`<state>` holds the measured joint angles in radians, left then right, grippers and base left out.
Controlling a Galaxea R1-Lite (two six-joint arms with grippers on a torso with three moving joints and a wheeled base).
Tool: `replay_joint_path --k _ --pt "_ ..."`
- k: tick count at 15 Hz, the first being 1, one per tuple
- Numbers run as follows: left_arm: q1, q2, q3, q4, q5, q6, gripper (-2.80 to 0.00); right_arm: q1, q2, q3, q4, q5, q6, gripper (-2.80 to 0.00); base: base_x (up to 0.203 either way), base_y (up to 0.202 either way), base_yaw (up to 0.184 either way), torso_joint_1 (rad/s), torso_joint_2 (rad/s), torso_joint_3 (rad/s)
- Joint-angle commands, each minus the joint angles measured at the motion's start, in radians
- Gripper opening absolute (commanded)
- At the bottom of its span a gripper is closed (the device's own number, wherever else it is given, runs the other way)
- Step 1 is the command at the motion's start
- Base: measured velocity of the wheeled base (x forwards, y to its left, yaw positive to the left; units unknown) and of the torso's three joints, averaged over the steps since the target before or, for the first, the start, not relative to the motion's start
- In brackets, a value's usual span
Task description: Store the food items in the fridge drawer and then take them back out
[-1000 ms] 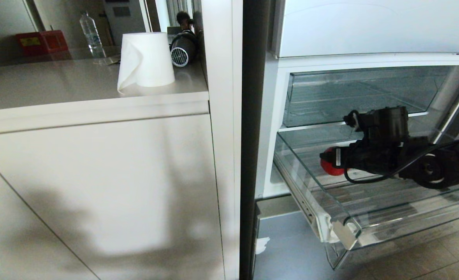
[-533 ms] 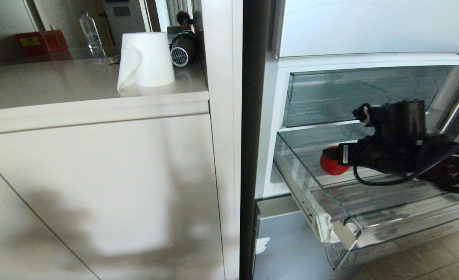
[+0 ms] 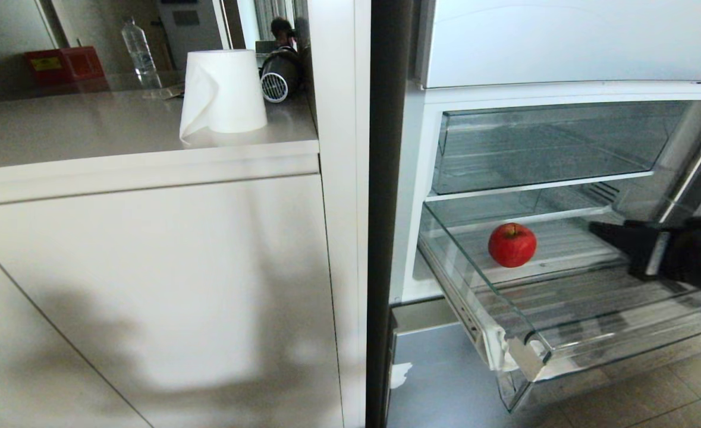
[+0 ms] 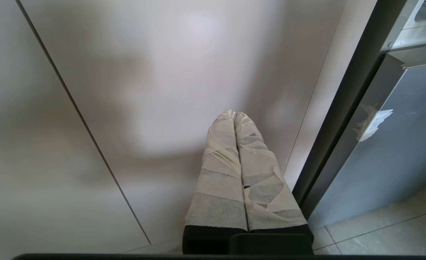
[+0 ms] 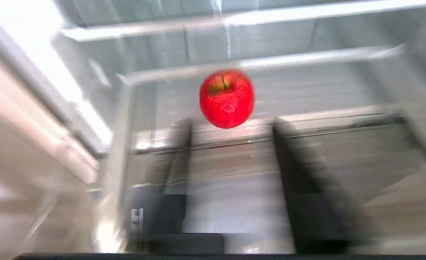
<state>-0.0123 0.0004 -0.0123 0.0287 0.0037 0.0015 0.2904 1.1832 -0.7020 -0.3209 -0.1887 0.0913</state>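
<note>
Clear plastic makes up the fridge drawer (image 3: 508, 309), pulled out toward the robot, with scraps of white tape at its nearest front corner. Just over its right side hangs the right gripper (image 5: 231, 180), empty, its two dark fingers spread with a plain gap between them; the smear in the right wrist view makes it hard to say how wide they stand. Further in, toward the drawer's back left, a single red apple (image 3: 511, 244) sits upright on the ribbed floor, stalk up, well apart from the fingers and touching neither wall. No second red item shows in the drawer. Beyond it lies an upper clear compartment (image 3: 549, 145), with nothing visible inside.

The apple looks firm, smooth and fairly light, probably a little slippery, and round enough to roll on the ribs if nudged. The best hold seems to be across its widest middle, one finger on each side, closing gently.

The left gripper (image 4: 244, 173) is parked low by the white cabinet front (image 3: 148, 279), its taped fingers pressed together on nothing.
</note>
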Motion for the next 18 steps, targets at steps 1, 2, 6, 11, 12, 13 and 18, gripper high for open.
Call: replay_joint_path --k 1,2,6,11,12,13,18 --pt "0.000 0.000 0.000 0.000 0.001 0.000 -2.80 0.004 -0.292 0.095 -0.002 0.004 0.000 -2.80 0.000 0.000 0.000 0.000 0.00 0.000" --pt "0.000 0.000 0.000 0.000 0.001 0.000 -2.80 0.001 -0.401 0.146 -0.001 0.014 0.000 -2.80 0.000 0.000 0.000 0.000 0.00 0.000" --pt "0.000 0.000 0.000 0.000 0.001 0.000 -2.80 -0.038 -0.773 0.356 0.020 0.037 -0.008 -2.80 0.000 0.000 0.000 0.000 0.00 0.000" --pt "0.000 0.000 0.000 0.000 0.001 0.000 -2.80 -0.096 -0.908 0.672 0.084 0.145 -0.073 -2.80 0.000 0.000 0.000 0.000 0.00 0.000" --pt "0.000 0.000 0.000 0.000 0.001 0.000 -2.80 -0.098 -0.909 0.703 0.119 0.172 -0.082 -2.80 0.000 0.000 0.000 0.000 0.00 0.000" --pt "0.000 0.000 0.000 0.000 0.001 0.000 -2.80 -0.098 -0.910 0.704 0.204 0.188 -0.082 -2.80 0.000 0.000 0.000 0.000 0.00 0.000" --pt "0.000 0.000 0.000 0.000 0.001 0.000 -2.80 -0.096 -0.912 0.703 0.267 0.263 -0.075 -2.80 0.000 0.000 0.000 0.000 0.00 0.000"
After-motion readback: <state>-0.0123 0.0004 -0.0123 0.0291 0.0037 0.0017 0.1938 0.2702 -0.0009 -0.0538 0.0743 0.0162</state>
